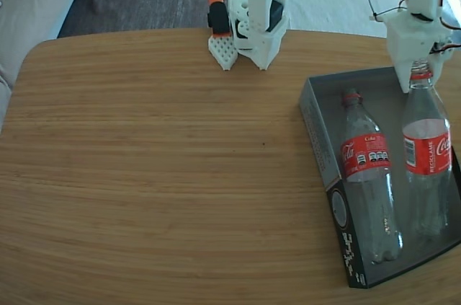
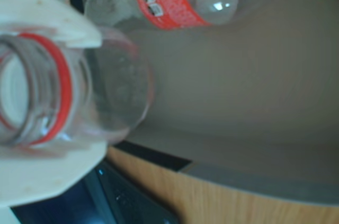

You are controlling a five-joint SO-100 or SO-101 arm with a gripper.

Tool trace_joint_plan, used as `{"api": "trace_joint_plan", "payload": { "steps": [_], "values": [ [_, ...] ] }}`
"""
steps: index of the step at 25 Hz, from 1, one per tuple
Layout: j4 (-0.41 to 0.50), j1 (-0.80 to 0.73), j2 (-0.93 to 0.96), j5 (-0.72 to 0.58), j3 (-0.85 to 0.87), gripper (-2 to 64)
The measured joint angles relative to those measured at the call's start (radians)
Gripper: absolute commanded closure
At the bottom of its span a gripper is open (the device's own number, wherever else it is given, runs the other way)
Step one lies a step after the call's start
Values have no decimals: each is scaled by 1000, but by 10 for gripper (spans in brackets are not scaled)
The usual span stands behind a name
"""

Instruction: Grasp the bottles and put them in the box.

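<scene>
Fixed view: gripper (image 1: 420,68) clamps 2nd bottle (image 1: 426,168) at its neck, base down in the box (image 1: 315,135), not parallel w/ 1st bottle (image 1: 369,175), which lies flat.

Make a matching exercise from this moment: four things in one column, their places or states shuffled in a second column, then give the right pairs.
Things
1. bottle with the multi-logo label
2. bottle reading Reclame
3. box
4. gripper

Places or states
A. on the wooden table, at the right edge of the fixed view
B. lying alone in the box, neck toward the arm's base
C. closed around a bottle neck
D. held by its neck, base down in the box

Pairs: 1-B, 2-D, 3-A, 4-C
</scene>
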Motion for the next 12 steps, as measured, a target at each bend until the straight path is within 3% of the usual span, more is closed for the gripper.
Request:
{"api": "trace_joint_plan", "payload": {
  "steps": [12],
  "values": [
    [2,-2,-12,5,2,618]
  ]
}}
